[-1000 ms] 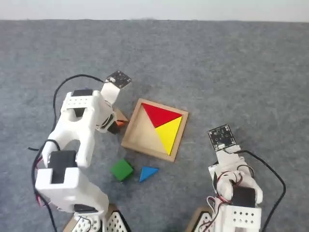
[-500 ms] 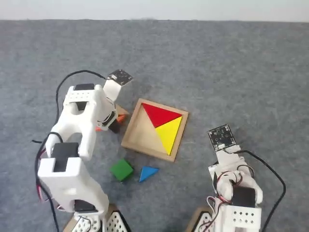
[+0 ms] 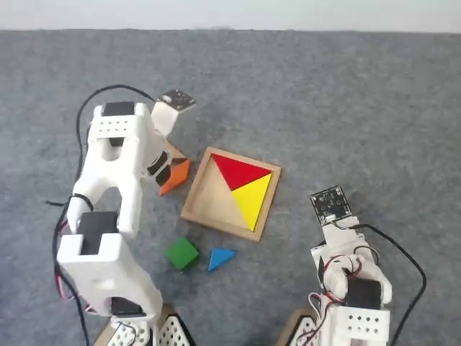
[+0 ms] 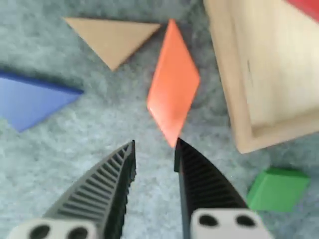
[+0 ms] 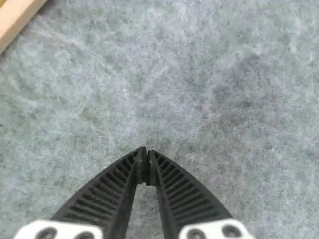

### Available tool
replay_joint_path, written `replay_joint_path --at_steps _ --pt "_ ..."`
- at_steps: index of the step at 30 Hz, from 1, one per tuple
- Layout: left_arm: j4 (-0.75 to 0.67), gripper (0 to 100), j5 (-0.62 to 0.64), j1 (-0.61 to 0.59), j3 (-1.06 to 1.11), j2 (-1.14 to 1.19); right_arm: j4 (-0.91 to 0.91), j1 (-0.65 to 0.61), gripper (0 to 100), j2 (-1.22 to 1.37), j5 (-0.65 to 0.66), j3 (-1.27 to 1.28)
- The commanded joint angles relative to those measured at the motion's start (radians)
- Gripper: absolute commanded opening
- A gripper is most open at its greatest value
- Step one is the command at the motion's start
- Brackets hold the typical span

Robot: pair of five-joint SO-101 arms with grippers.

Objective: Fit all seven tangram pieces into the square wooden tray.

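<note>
Grey felt (image 3: pixel 346 108) is seen under both arms, the left gripper (image 4: pixel 153 149) held part open and empty with one fingertip just beside the tip of the orange piece (image 4: pixel 173 97), which lies flat just beside the tray (image 3: pixel 216 225), while the right gripper (image 5: pixel 147 154) is closed on nothing above the felt.

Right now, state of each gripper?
Left gripper: open, holding nothing, tips by the orange piece.
Right gripper: shut, holding nothing.
</note>
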Motion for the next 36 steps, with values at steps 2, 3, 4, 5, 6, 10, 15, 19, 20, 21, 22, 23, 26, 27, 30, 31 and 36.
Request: replay_joint_path --at_steps 2,3,4,5,6,10,15,19,20,21,22,23,26,27,30,31,36 --pt "-0.021 12 0.023 0.083 -0.042 -0.008 0.002 -0.004 0.8 -0.016 0.008 0.017" --pt "-0.034 12 0.023 0.098 -0.031 -0.008 0.002 -0.004 0.8 -0.016 0.008 0.017" --pt "-0.052 12 0.023 0.110 -0.015 -0.011 0.002 -0.004 0.8 -0.016 0.008 0.017" --pt "-0.075 12 0.023 0.123 0.007 -0.011 0.002 -0.004 0.8 -0.016 0.008 0.017" --pt "-0.100 12 0.023 0.132 0.027 -0.011 0.002 -0.004 0.8 -0.016 0.008 0.017" --pt "-0.206 12 0.025 0.130 0.117 -0.002 0.002 -0.004 0.8 -0.016 0.008 0.017" --pt "-0.281 12 0.021 0.114 0.185 -0.002 0.002 -0.004 0.8 -0.016 0.008 0.017" --pt "-0.290 15 0.018 0.078 0.188 0.000 0.002 -0.004 0.8 -0.016 0.008 0.017" --pt "-0.290 16 0.018 0.074 0.189 0.000 0.002 -0.004 0.8 -0.016 0.008 0.017" --pt "-0.290 17 0.018 0.064 0.194 0.000 0.002 -0.004 0.8 -0.016 0.008 0.017" --pt "-0.292 18 0.018 0.061 0.197 0.000 0.002 -0.004 0.8 -0.016 0.008 0.017" --pt "-0.292 18 0.017 0.055 0.197 0.000 0.002 -0.004 0.8 -0.016 0.008 0.017" --pt "-0.292 18 0.017 0.051 0.197 0.000 0.002 -0.004 0.8 -0.016 0.008 0.017" --pt "-0.292 18 0.017 0.052 0.199 0.000 0.002 -0.004 0.8 -0.016 0.008 0.017" --pt "-0.305 18 0.018 0.058 0.199 0.015 0.002 -0.004 0.8 -0.016 0.008 0.017" --pt "-0.318 18 0.018 0.058 0.197 0.034 0.002 -0.004 0.8 -0.016 0.008 0.017" --pt "-0.298 18 0.021 0.052 0.153 0.084 0.002 -0.004 0.8 -0.016 0.008 0.017"
